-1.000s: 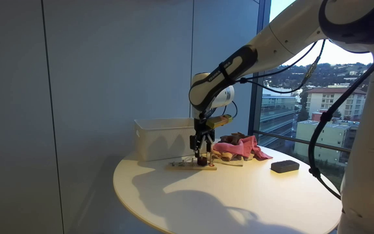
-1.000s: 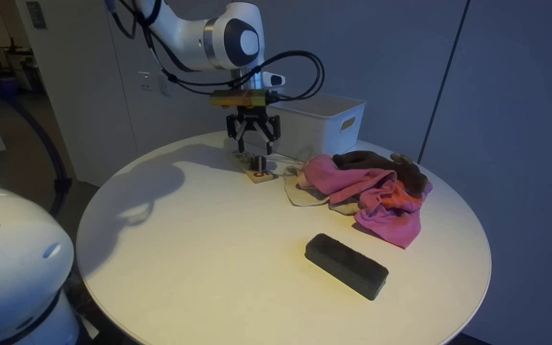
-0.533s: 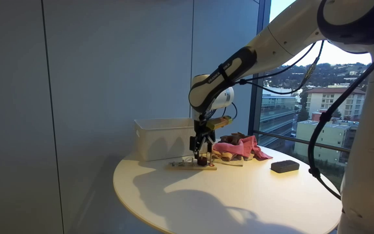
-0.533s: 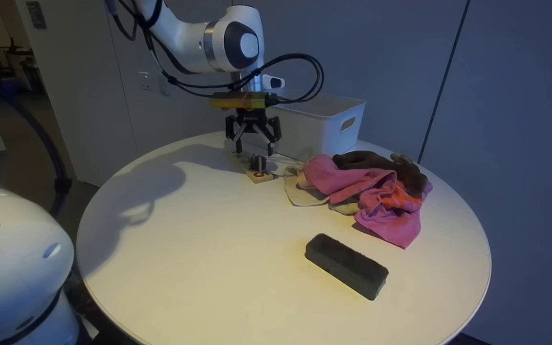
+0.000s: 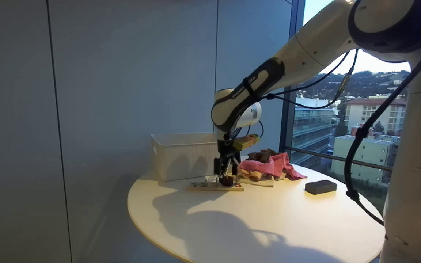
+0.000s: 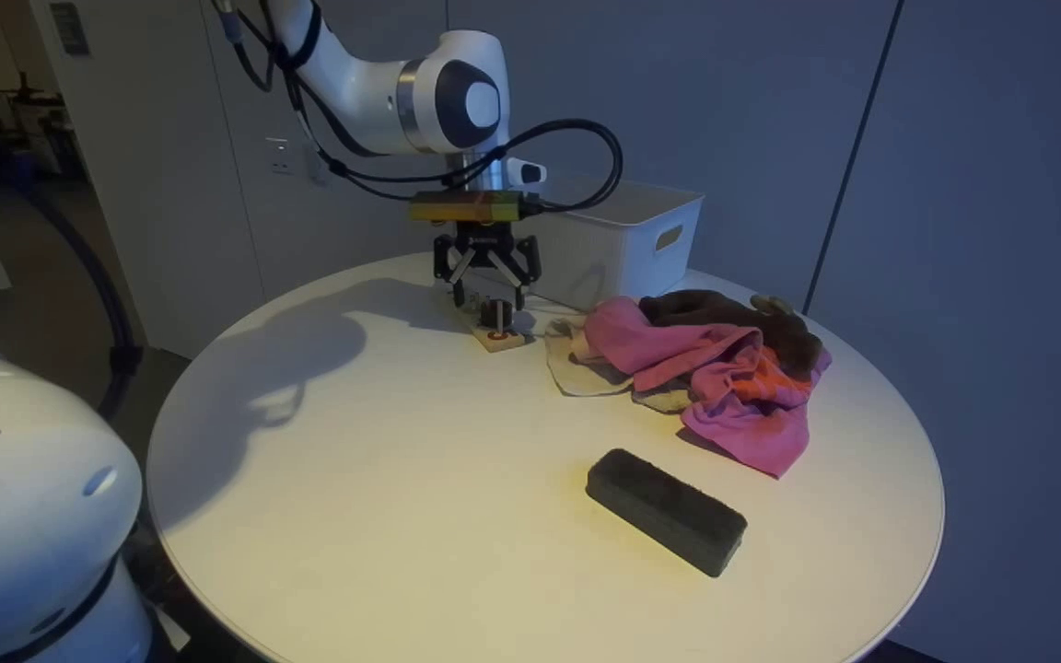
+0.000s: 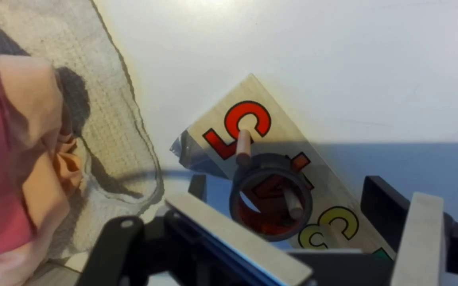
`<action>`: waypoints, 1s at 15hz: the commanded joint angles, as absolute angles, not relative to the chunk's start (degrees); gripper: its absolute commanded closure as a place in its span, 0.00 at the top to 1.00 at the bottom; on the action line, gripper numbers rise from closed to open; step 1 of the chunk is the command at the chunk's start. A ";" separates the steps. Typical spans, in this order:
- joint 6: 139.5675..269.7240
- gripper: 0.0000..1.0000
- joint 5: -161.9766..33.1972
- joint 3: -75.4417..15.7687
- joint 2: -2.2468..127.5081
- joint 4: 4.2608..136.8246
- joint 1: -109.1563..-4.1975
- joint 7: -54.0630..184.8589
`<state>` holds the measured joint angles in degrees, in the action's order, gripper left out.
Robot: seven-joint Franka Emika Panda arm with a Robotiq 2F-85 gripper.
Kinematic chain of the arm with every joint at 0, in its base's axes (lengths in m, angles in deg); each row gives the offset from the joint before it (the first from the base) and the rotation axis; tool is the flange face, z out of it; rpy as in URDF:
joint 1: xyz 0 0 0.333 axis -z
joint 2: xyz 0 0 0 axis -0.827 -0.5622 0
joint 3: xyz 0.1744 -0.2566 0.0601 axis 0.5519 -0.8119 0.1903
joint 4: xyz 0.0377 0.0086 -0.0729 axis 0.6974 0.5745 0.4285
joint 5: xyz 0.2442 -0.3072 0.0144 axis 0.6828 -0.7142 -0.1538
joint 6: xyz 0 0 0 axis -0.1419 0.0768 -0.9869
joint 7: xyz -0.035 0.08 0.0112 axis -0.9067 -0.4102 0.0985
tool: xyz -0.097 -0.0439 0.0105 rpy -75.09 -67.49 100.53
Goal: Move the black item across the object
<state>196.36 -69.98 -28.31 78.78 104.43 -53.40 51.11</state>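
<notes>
The black item is a small black ring point(image 7: 270, 162). It sits on the tan strip point(image 7: 332, 190) around the peg at the number 4, beside the bare peg at the red 5. In both exterior views the ring point(image 5: 227, 181) point(image 6: 495, 314) stands near one end of the strip point(image 5: 205, 188) point(image 6: 498, 342). My gripper point(image 6: 489, 298) is open and points down, with its fingertips at about the height of the ring's top. In the wrist view the gripper's fingers point(image 7: 291, 194) are on either side of the strip, and the ring lies closer to the left finger.
A white box point(image 5: 185, 160) point(image 6: 577, 249) stands behind the strip. A heap of pink and brown cloths point(image 6: 669, 341) lies beside the strip's 5 end, with a pale cloth edge point(image 7: 105, 99) close by. A black block point(image 6: 664, 511) lies on the round white table point(image 6: 420, 516).
My arm and gripper have come down, so the fingertips are lower and closer to the ring. The gripper has stayed open. The ring and the strip have not moved.
</notes>
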 commanded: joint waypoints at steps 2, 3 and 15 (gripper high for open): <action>199.35 1.00 -69.88 -28.47 77.69 103.66 -53.17 47.40; 199.86 0.86 -69.96 -28.46 77.54 103.71 -53.16 46.96; 200.08 0.26 -69.93 -28.18 80.39 105.05 -53.47 47.04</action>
<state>199.88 -69.93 -28.38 77.56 104.29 -53.37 46.69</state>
